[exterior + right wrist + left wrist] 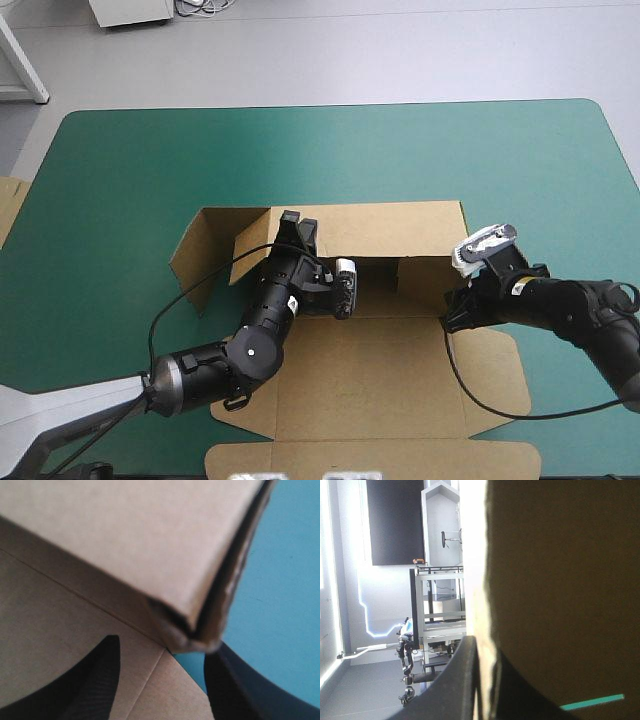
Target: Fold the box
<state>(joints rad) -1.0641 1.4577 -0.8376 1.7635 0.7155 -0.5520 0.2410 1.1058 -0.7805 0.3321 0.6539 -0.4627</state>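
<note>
Brown box (380, 370) mid-frame on teal-green cover (400, 150), far walls raised. Left gripper (482, 647) clamped on raised wall, centre-left. Right gripper (164, 647) fingers apart, box corner between, centre-right.

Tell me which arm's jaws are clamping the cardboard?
The left arm's jaws, shut on a raised wall of the box; the right arm's jaws stand open.

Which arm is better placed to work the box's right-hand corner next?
Right, most likely. The right gripper is open, with the box corner just ahead between its fingers. The left gripper is shut on a raised flap at the box's other end.
</note>
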